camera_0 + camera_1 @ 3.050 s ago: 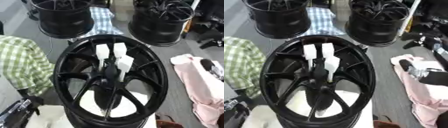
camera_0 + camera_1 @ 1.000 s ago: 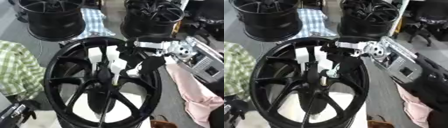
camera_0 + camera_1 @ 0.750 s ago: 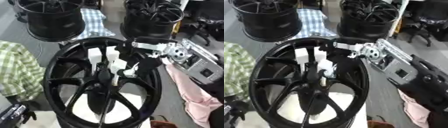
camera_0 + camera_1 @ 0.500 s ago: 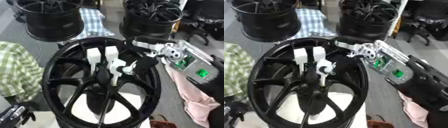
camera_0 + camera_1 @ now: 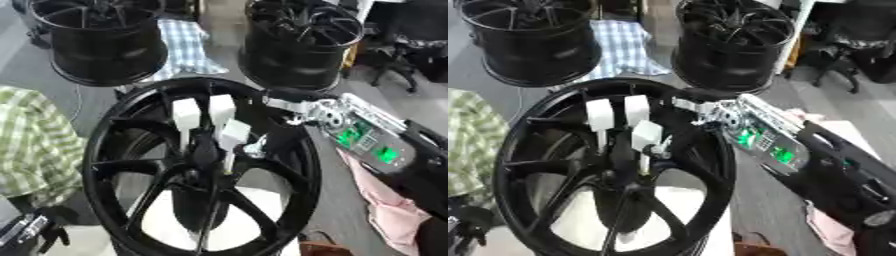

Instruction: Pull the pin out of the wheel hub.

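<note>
A big black wheel hub (image 5: 114,165) stands tilted toward me and fills the middle of both views. Three white pins stick out near its centre: two side by side (image 5: 185,117) (image 5: 220,109) and a third lower right (image 5: 234,135). My right arm (image 5: 367,145), with green lights on the forearm, reaches in from the right across the rim. My right hand (image 5: 267,142) is right beside the lower right pin, dark against the spokes; its hold on the pin is not clear. My left hand (image 5: 31,235) rests open in the lower left corner.
Two more black wheels (image 5: 105,40) (image 5: 302,42) stand at the back, with a blue checked cloth (image 5: 188,45) between them. A green checked cloth (image 5: 35,145) lies left, a pink cloth (image 5: 394,215) right. A white surface (image 5: 262,200) shows beneath the hub.
My right arm came in from the right and its hand reached across the rim to the lower right pin. The head has shifted a little. The left hand stayed put.
</note>
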Controlling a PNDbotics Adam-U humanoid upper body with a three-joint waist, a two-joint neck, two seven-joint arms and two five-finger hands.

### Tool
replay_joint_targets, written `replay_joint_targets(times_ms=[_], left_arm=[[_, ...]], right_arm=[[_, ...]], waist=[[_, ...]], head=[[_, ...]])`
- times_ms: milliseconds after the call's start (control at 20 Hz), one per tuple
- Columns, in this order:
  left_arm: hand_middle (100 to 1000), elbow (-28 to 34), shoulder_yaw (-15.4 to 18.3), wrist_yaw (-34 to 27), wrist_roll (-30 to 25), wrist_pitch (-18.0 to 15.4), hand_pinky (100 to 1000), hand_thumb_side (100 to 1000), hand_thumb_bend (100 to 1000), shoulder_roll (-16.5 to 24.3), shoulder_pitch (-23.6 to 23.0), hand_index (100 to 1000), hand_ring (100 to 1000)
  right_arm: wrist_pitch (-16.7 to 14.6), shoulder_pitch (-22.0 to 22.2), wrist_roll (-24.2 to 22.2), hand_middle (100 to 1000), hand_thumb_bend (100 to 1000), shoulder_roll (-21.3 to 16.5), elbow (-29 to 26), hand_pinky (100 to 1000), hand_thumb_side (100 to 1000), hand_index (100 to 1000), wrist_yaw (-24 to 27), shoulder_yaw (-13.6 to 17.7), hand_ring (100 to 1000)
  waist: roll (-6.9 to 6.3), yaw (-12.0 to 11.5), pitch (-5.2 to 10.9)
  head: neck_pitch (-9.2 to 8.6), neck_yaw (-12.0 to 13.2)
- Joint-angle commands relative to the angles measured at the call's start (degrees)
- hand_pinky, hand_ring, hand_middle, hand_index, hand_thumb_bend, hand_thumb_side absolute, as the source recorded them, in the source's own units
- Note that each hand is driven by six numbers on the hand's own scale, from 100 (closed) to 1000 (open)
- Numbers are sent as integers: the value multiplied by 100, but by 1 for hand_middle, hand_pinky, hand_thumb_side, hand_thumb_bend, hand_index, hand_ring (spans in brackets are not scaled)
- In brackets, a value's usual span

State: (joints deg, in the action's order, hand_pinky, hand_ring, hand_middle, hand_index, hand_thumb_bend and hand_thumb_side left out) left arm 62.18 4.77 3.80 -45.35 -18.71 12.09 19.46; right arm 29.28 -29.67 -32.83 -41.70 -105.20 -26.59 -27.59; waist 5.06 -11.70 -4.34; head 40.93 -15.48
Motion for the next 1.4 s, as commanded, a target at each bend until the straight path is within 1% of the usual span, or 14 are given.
replay_joint_targets(times_ms=[50, 300, 400, 450, 500, 550, 600, 650, 850, 1000, 1100, 1250, 1400], left_arm=[[548, 43, -32, 34, -662, -699, 458, 857, 100, 19, 111, 692, 167], [548, 26, -51, 66, -662, -725, 459, 859, 100, -1, 129, 693, 165], [548, 20, -56, 76, -662, -732, 459, 860, 100, -7, 134, 693, 165], [548, 17, -60, 81, -662, -735, 459, 860, 100, -9, 137, 693, 165], [548, 14, -63, 85, -662, -738, 459, 860, 100, -11, 139, 693, 165], [548, 13, -66, 89, -662, -741, 459, 861, 100, -12, 141, 693, 165], [548, 11, -69, 93, -662, -744, 459, 861, 100, -13, 142, 693, 165], [548, 7, -71, 97, -662, -746, 459, 862, 100, -11, 141, 693, 165], [549, -14, -75, 119, -662, -766, 460, 866, 100, -3, 138, 694, 161], [550, -40, -73, 148, -662, -802, 461, 870, 100, 12, 125, 695, 156], [550, -62, -66, 167, -662, -832, 461, 871, 100, 25, 113, 695, 154], [550, -102, -55, 197, -662, -886, 461, 875, 100, 59, 82, 696, 147], [551, -152, -38, 232, -662, -944, 462, 878, 100, 95, 42, 696, 143]], right_arm=[[-9, -82, -145, 829, 406, -53, 25, 844, 487, 879, -173, 24, 852], [2, -96, -197, 710, 373, 36, 120, 794, 497, 756, -377, -20, 776], [19, -104, -161, 637, 300, 56, 127, 778, 484, 695, -463, -24, 740], [34, -110, -128, 628, 287, 59, 117, 777, 462, 689, -504, -20, 736], [51, -113, -92, 598, 215, 61, 98, 774, 414, 663, -534, -16, 724], [73, -116, -47, 593, 188, 61, 71, 774, 398, 659, -551, -6, 722], [98, -115, 6, 566, 118, 59, 37, 769, 348, 630, -553, 4, 715], [130, -113, 75, 547, 100, 55, -10, 765, 318, 606, -539, 22, 706], [328, -93, 397, 479, 100, 1, -196, 754, 270, 529, -328, 102, 684], [477, -62, 589, 453, 100, -94, -364, 750, 247, 501, -56, 174, 677], [568, -38, 681, 448, 100, -195, -523, 749, 244, 498, 144, 256, 675], [717, 0, 815, 434, 100, -431, -844, 742, 247, 489, 571, 488, 663], [707, 4, 1089, 430, 100, -800, -928, 744, 244, 487, 1077, 874, 661]], waist=[[-39, -8, 38], [-37, -27, 36], [-35, -32, 34], [-33, -35, 35], [-31, -37, 35], [-29, -39, 35], [-27, -40, 36], [-26, -38, 37], [-22, -23, 45], [-20, 5, 54], [-17, 28, 60], [-11, 77, 80], [3, 131, 116]], head=[[-61, -24], [-78, -35], [-89, -39], [-91, -41], [-93, -43], [-95, -43], [-96, -40], [-99, -35], [-109, -13], [-112, 2], [-109, 15], [-88, 47], [-71, 85]])
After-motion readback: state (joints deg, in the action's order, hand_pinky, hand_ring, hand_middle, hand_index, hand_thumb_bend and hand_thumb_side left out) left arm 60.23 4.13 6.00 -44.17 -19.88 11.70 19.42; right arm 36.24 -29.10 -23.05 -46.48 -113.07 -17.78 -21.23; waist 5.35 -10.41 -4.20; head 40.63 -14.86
